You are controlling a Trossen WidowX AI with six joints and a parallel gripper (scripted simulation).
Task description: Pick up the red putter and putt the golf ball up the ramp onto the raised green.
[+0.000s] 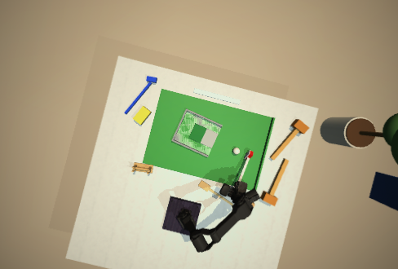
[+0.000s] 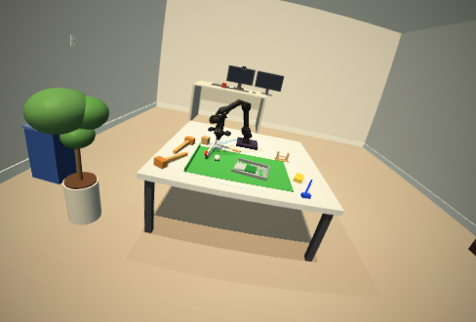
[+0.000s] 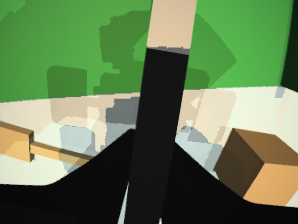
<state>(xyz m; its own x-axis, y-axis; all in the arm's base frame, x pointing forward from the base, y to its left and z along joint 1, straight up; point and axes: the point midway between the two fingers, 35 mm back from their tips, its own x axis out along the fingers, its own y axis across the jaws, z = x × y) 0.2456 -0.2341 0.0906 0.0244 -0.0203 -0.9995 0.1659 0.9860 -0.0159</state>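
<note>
The red putter's head (image 1: 249,154) (image 2: 206,154) is low over the green mat (image 1: 163,150) (image 2: 215,172), near its right end in the top view. My gripper (image 1: 239,187) (image 2: 218,135) (image 3: 146,137) is shut on the putter's black grip, with the pale shaft (image 1: 244,168) (image 3: 172,25) slanting down from it. The white golf ball (image 1: 236,151) (image 2: 217,158) lies on the mat, a small gap from the head, on its ramp side. The grey ramp (image 1: 210,138) (image 2: 240,165) leads to the grey-walled raised green (image 1: 197,133) (image 2: 251,169). The head is outside the wrist view.
A dark rail (image 1: 265,150) edges the mat behind the putter head. Two orange mallets (image 1: 300,126) (image 1: 270,198) lie beyond it. A small wooden mallet (image 1: 204,185) (image 3: 15,142) and a wooden block (image 2: 205,140) (image 3: 257,170) are near the gripper. A blue mallet (image 1: 139,98) and yellow block (image 1: 142,115) lie far left.
</note>
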